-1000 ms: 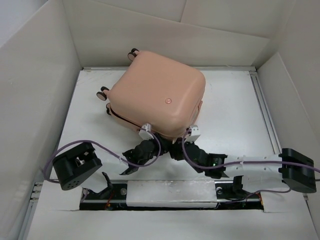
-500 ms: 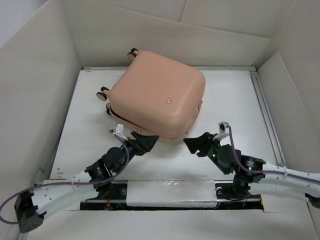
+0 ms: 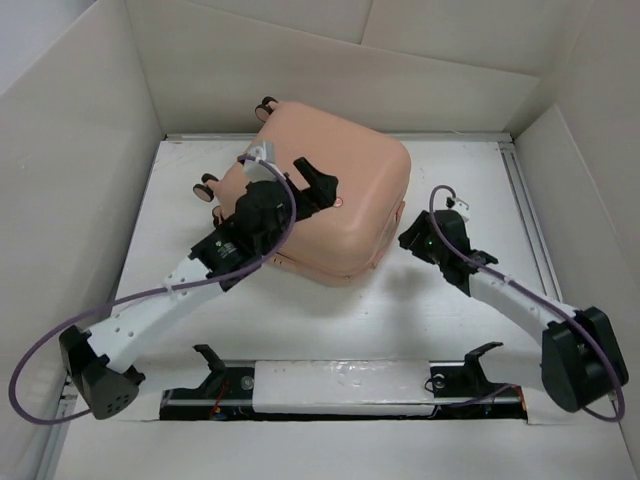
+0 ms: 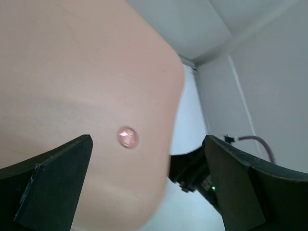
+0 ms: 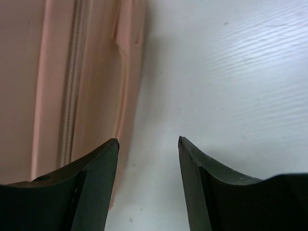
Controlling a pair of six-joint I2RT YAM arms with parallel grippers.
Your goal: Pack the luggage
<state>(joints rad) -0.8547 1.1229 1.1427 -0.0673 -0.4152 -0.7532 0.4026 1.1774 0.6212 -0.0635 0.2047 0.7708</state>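
Small round badge (image 4: 127,137) on luggage (image 3: 365,215)

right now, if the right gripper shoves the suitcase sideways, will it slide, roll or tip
Probably slide: the suitcase lies flat on its broad side, so its wheels seem to stick out sideways rather than bear on the table. Tipping looks unlikely, since it sits low and wide. The smooth hard shell should stay stiff but may be slippery.

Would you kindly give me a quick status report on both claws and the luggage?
Left claw open, over closed luggage. Right claw open, empty, beside its zipper edge. No obstruction seen.
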